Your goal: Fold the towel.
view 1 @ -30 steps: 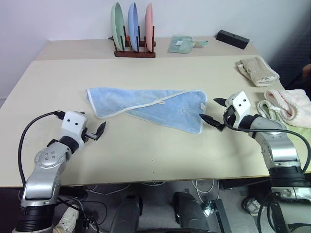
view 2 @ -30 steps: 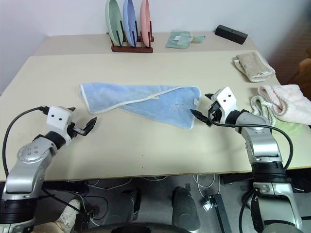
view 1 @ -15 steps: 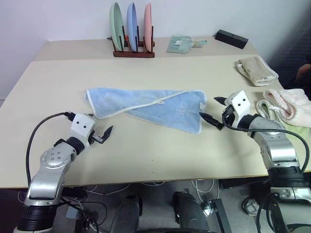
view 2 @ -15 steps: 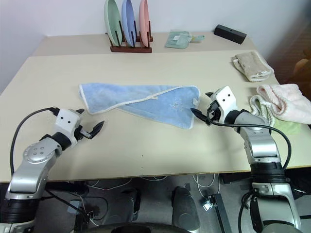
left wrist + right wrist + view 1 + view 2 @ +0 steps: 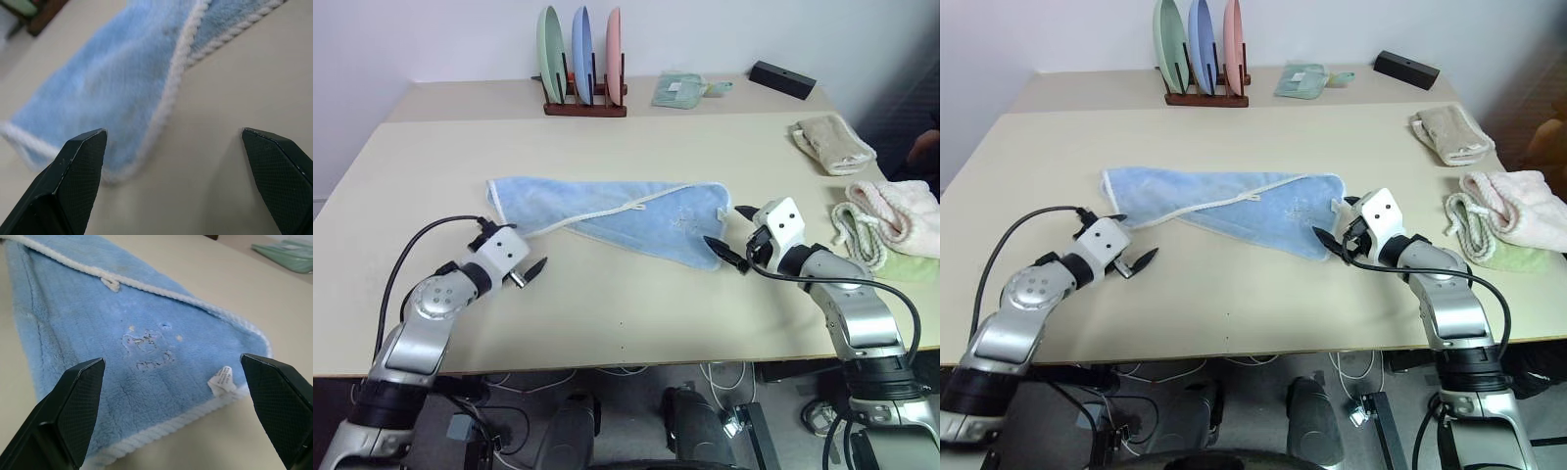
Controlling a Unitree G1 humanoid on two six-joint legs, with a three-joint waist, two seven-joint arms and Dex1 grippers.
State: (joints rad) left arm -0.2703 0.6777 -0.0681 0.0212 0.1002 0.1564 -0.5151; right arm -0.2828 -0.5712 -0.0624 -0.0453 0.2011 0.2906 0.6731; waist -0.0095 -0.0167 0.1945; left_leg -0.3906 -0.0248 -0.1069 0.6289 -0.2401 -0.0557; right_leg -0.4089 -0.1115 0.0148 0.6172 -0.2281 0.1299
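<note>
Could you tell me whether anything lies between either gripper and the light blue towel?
Nothing visible does: the open left gripper is right by the towel's hem and the open right gripper reaches over its right end.

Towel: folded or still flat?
Partly folded: the towel lies doubled diagonally on the table, one hemmed edge crossing its top layer. Not a neat fold.

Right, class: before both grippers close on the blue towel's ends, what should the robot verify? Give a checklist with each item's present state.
1. Left gripper open: ok.
2. Right gripper open: ok.
3. Towel lying free on the table, nothing resting on it: ok.
4. Left gripper at the towel's near-left corner: not ok, it is just short of the hem.
5. Right gripper straddling the towel's right end: ok in the right wrist view, though contact cannot be told.
6. Beige towel and pink towel well apart from the blue one: ok.
</note>
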